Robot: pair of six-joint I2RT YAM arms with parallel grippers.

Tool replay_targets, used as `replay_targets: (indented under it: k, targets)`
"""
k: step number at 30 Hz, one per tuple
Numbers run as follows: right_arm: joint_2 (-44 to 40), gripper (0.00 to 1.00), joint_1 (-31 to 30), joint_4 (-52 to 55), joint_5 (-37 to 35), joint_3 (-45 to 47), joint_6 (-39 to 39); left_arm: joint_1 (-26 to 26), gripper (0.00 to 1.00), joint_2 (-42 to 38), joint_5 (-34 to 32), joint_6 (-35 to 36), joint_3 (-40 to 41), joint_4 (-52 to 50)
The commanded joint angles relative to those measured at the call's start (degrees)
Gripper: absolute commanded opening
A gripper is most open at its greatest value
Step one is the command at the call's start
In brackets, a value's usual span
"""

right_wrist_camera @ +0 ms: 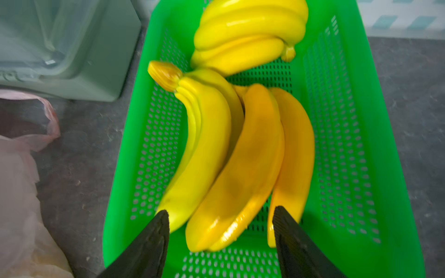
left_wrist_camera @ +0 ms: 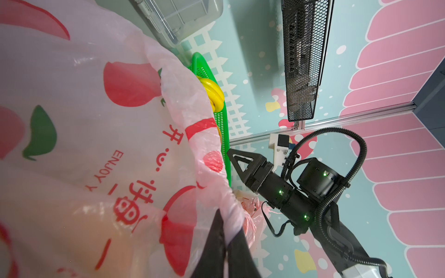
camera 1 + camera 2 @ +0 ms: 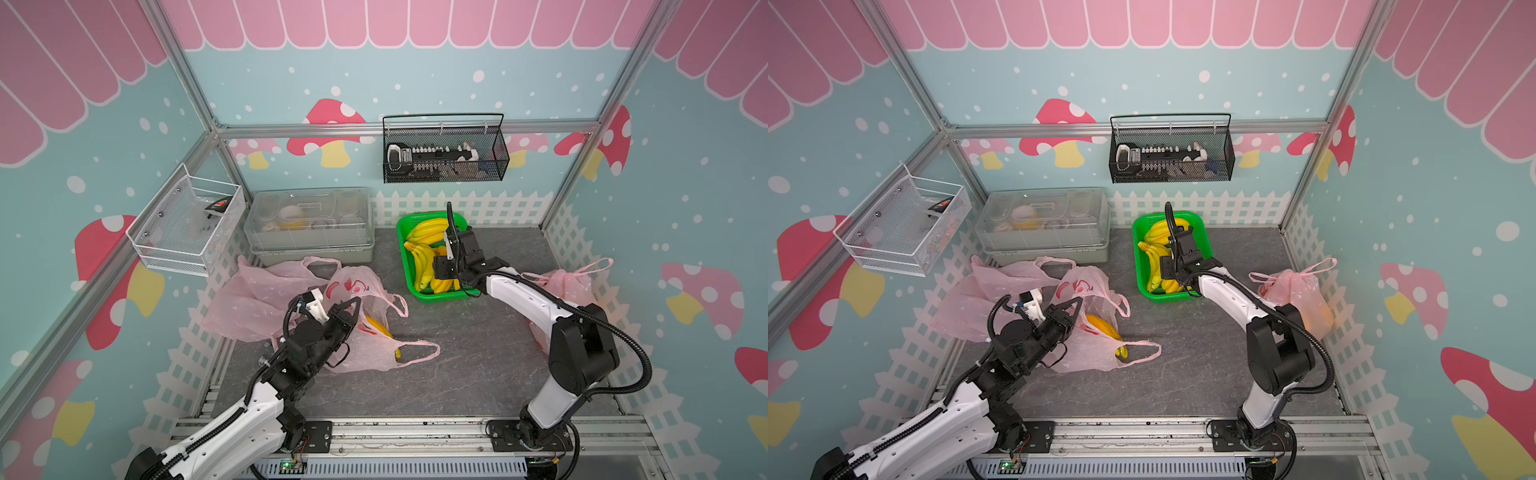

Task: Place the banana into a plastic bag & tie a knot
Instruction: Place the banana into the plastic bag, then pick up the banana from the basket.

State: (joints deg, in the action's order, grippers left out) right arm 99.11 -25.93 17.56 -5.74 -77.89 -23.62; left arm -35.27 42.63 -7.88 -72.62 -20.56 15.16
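While left jaws pinch the bag (image 3: pixel 361 286), banana (image 3: pixel 378 327) inside, right jaws gape over the basket (image 1: pixel 337 120); knot untied

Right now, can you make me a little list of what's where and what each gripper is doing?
left gripper: shut on the bag rim
right gripper: open, over the bananas
bananas: several, in the green basket
banana: inside the bag, showing through
bag: pink, on the table, handles loose
knot: not tied yet
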Motion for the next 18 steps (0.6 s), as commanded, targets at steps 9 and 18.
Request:
replay_targets:
  k: [9, 18]
  targets:
    - [18.4, 0.68, 0.2, 5.5, 0.1, -18.3, 6.9, 0.6, 0.0, -0.9, -0.1, 0.8, 0.9, -1.1]
    - [25.5, 0.69, 0.5, 10.4, 0.1, -22.9, 7.5, 0.7, 0.0, -1.2, -0.6, 1.0, 1.2, -1.4]
